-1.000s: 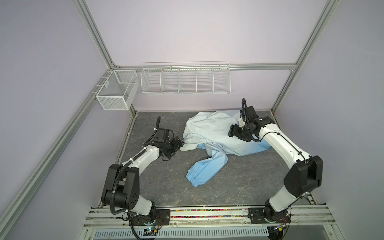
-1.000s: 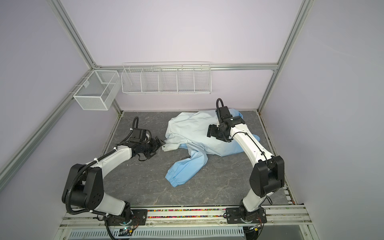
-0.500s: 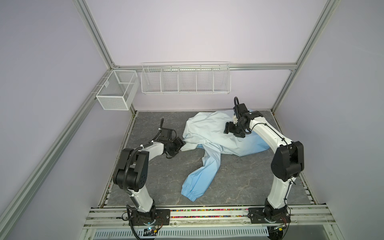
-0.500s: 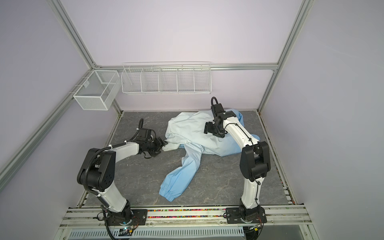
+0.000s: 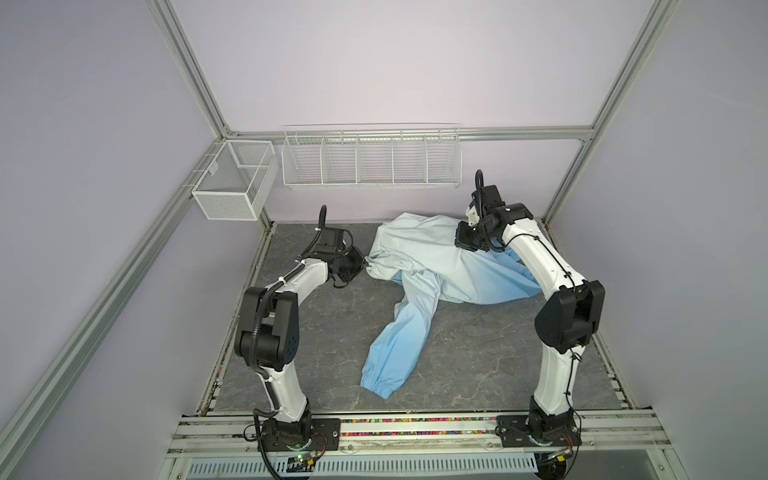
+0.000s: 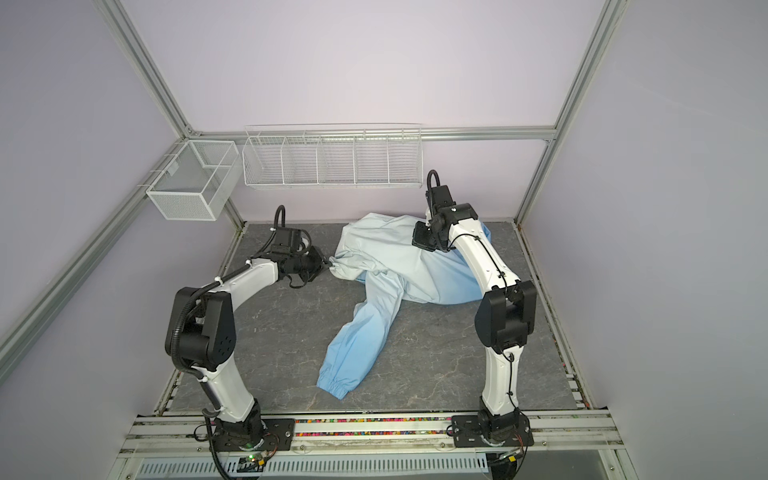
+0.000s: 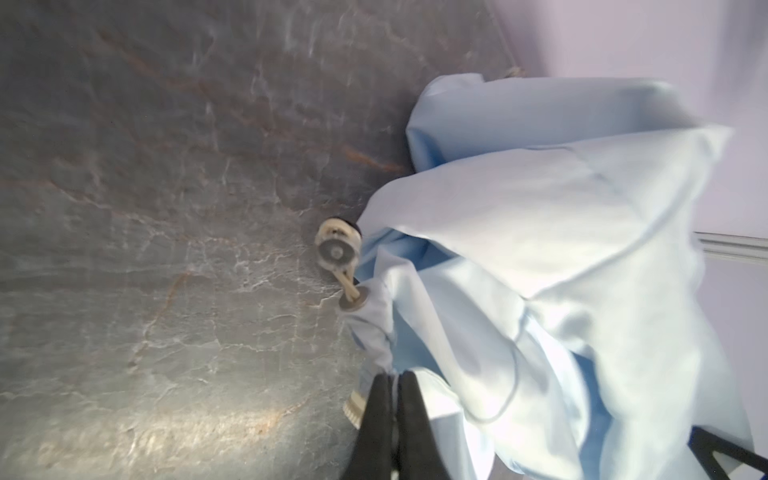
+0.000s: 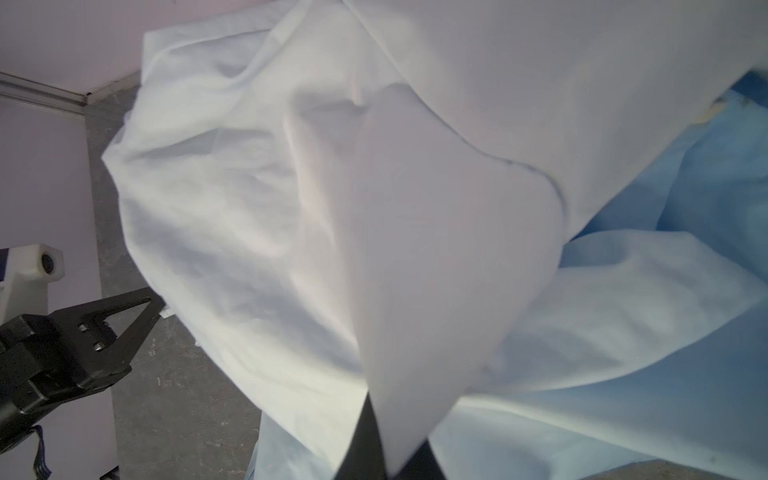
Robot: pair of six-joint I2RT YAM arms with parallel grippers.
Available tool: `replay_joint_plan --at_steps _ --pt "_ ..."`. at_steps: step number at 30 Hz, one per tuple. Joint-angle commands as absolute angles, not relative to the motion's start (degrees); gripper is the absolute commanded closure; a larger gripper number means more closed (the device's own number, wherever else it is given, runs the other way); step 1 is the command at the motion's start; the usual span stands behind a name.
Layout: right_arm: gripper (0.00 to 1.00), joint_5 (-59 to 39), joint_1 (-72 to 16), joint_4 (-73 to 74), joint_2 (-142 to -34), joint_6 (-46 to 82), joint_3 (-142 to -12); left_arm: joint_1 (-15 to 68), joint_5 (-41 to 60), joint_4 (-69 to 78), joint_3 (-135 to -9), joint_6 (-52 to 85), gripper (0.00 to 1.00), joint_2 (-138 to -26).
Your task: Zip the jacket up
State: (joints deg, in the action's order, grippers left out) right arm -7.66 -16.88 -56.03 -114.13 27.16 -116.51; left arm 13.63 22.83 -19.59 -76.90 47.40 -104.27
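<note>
Quick rundown; in both top views the jacket [image 5: 419, 253] is seen bunched up on the far half of the bench [image 5: 478, 365], spread from roughly the middle over to the right side; it's crumpled rather than laid flat, pale whitish-blue on top with deeper blue showing lower down on the right. One sleeve [image 5: 401, 328] is stretched out toward the near edge; its gathered cuff [image 5: 380, 386] is lying on the bench, well apart from both arms.

The left jaws are pinched fully shut on the jacket's left-hand edge, low down by the bench surface; in the left wrist view the two black tips are pressed together with a bit of hem caught between them, just beside a cream ribbed piece [image 7: 355, 409] that can't really be identified; a round cord stopper [image 7: 336, 249] and a metal eyelet [image 7: 353, 299] are seen a little further along the same hem.

The right jaws are closed too, clamped on a fold of the pale fabric near the middle of the jacket's bunched body; that fold is held up off the bench, with cloth draped down from it; how the zipper stands can't be told from these views.

A mesh basket [image 5: 232, 187] and a wire rack [image 5: 370, 162] are hung on the frame above the far edge.
</note>
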Motion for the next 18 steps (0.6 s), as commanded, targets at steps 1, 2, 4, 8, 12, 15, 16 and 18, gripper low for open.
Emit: replay_joint_plan --at_steps 1,2,4,8,12,15,16,18 --pt "0.93 -11.29 -15.08 -58.33 -110.44 26.46 -121.33 11.91 21.73 -28.19 -83.88 42.08 1.00 -99.85" --pt "0.93 -12.00 -14.50 -58.75 -110.23 26.37 -123.13 11.26 21.58 -29.98 -86.01 41.13 1.00 -99.31" --pt "0.93 -13.07 -13.54 -59.46 -109.95 26.28 -126.32 10.03 21.28 -33.16 -89.80 39.65 1.00 -98.40" --pt "0.93 -15.36 -10.08 -60.45 -109.86 27.03 -133.36 7.82 20.05 -39.26 -98.48 36.40 1.00 -97.14" --pt "0.93 -19.35 -6.45 -59.24 -109.66 29.70 -137.76 6.69 18.97 -43.99 -106.96 33.99 1.00 -97.00" --pt "0.93 -22.86 -3.93 -56.21 -108.43 32.31 -138.16 6.55 17.76 -44.57 -111.17 32.73 1.00 -96.05" --pt "0.93 -23.99 -3.22 -55.34 -107.97 33.16 -138.14 6.37 17.14 -44.88 -112.60 32.54 1.00 -95.66" --pt "0.93 -26.29 -1.81 -52.18 -106.87 34.92 -138.16 5.79 16.45 -45.92 -115.46 32.43 1.00 -95.33"
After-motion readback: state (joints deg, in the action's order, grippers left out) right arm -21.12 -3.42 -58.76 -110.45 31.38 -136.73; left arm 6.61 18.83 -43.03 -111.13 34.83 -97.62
